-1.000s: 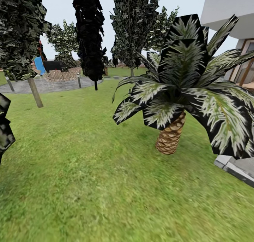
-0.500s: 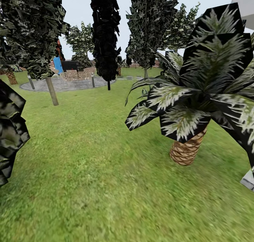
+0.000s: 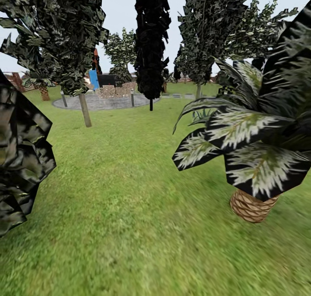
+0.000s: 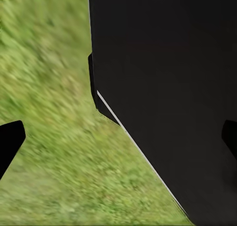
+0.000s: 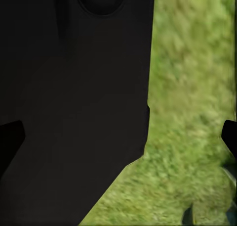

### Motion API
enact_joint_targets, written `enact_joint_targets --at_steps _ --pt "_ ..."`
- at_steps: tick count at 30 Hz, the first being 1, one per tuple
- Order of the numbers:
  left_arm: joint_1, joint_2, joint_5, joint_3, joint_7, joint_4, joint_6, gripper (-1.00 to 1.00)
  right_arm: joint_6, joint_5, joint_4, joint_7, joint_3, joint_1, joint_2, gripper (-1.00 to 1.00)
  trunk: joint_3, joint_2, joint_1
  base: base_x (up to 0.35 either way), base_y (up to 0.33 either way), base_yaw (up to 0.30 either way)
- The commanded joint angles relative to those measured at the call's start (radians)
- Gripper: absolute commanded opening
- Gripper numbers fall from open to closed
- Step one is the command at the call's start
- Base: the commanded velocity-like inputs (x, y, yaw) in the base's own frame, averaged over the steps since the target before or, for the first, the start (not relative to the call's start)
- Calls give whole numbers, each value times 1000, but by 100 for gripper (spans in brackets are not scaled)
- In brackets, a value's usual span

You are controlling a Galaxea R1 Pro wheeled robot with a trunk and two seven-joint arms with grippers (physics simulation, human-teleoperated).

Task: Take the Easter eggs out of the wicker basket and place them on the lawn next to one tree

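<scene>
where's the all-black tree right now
In the head view the all-black tree stands at upper centre, at the grey paved patio's edge, between two leafy pale-trunked trees.

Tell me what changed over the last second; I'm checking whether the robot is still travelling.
The whole head view has shifted, so the camera moved: the palm slid right and lower, the black tree and paved circle slid right, and dark foliage grew at the left edge. Nothing on the lawn itself moved; nothing was grasped or released.
</scene>
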Motion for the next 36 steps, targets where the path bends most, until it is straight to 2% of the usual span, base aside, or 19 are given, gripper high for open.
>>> enact_joint_targets --at_steps 1,32,36 --pt "1 0 0 0 0 -2 0 100 0 0 2 0 0 -1 0 100 -1 0 1 333 0 261" --pt "1 0 0 0 0 -2 0 100 0 1 2 -1 2 -1 -1 100 -1 0 1 333 0 271" --pt "1 0 0 0 0 -2 -1 100 -1 3 2 0 3 -1 -1 100 -1 0 1 279 0 134"
